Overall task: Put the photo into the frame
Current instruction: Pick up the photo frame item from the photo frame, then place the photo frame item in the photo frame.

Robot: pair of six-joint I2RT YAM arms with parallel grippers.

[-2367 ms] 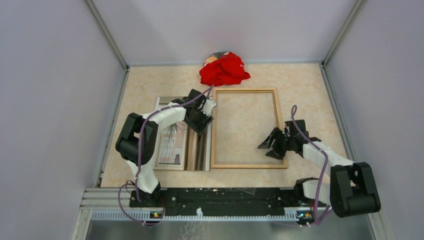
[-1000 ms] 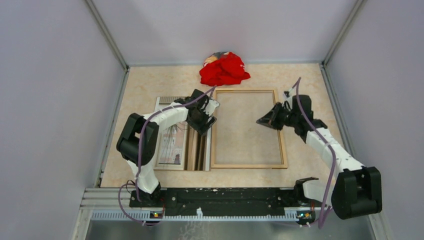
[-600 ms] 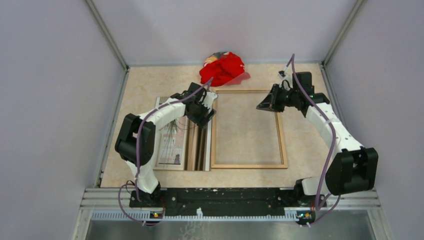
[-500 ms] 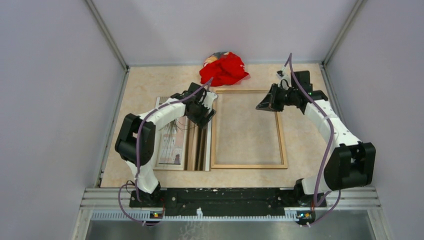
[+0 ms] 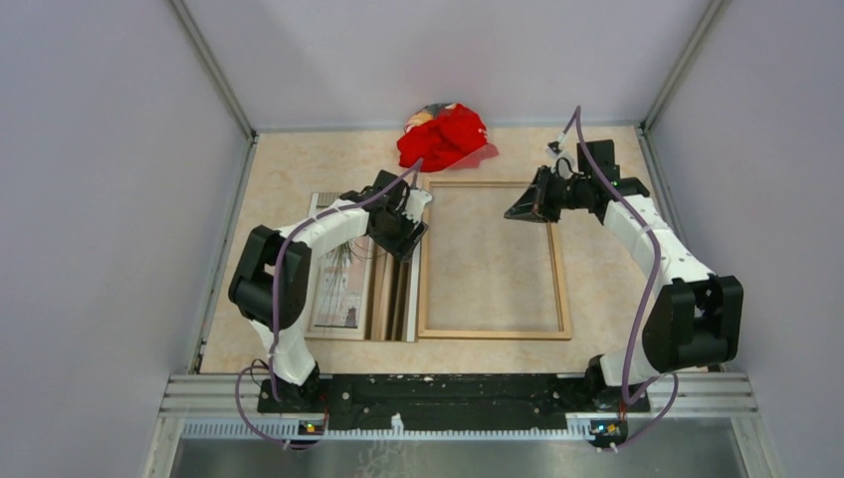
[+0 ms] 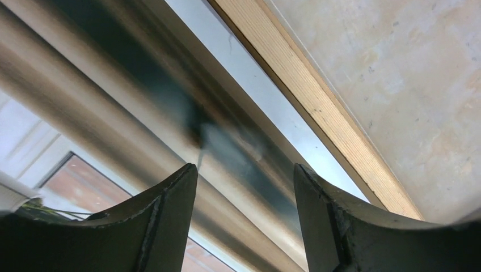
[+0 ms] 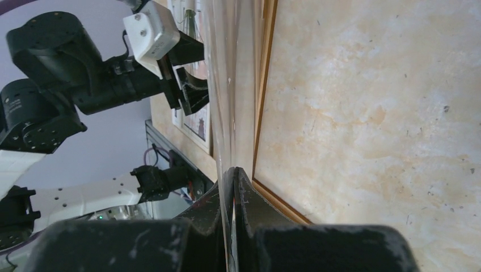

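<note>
The frame of light wooden strips lies flat mid-table, with bare table inside it. The photo lies face up left of it, partly under my left arm. My right gripper is shut on the edge of a thin clear sheet, seen edge-on between its fingers. The sheet slopes down to its glossy left part, beside the frame's left strip. My left gripper hangs open just above that glossy sheet, with nothing between its fingers. The frame strip and a bit of photo show beside it.
A crumpled red cloth lies at the back, just beyond the frame's far strip. Grey walls close in the table on the left, right and back. A metal rail carrying both arm bases runs along the near edge.
My right gripper has moved toward the back of the table, now shut on the clear sheet's edge. My left gripper has stayed by the frame's left strip.
</note>
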